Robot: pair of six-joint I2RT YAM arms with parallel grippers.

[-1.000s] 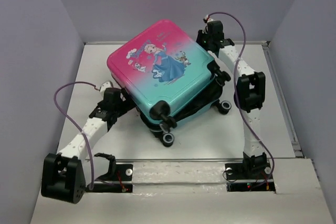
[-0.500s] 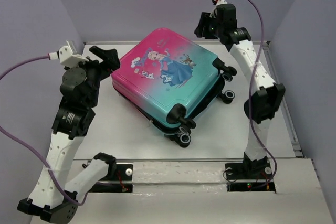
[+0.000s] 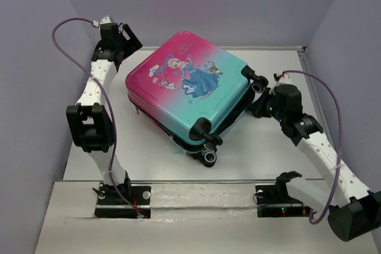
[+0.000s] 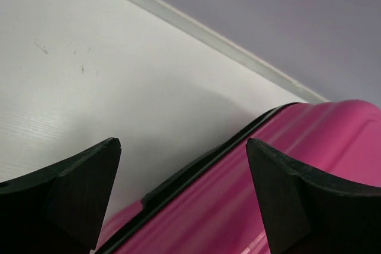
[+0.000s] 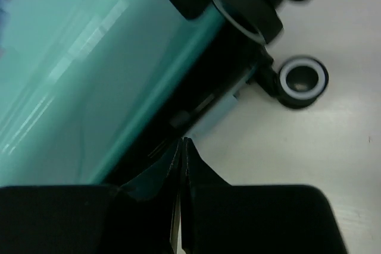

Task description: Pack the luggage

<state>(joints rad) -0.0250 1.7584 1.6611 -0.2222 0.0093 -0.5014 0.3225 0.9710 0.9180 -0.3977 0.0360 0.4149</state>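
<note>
one luggage (image 3: 187, 90), laid flat on table (image 3: 143, 159), is judged stiff, slick & light; best taken at seam (image 4: 202, 160). left gripper (image 4: 183, 147) spread by its pink end, right gripper (image 5: 181, 144) pressed together near wheels (image 5: 303, 80).

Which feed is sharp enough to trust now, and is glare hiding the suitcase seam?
Top view: sharp, even light, faint pink cast on the wall above the suitcase. Left wrist: clear, mild sheen, seam readable. Right wrist: teal side soft with streaky glare, seam in deep shadow, wheel crisper.
</note>
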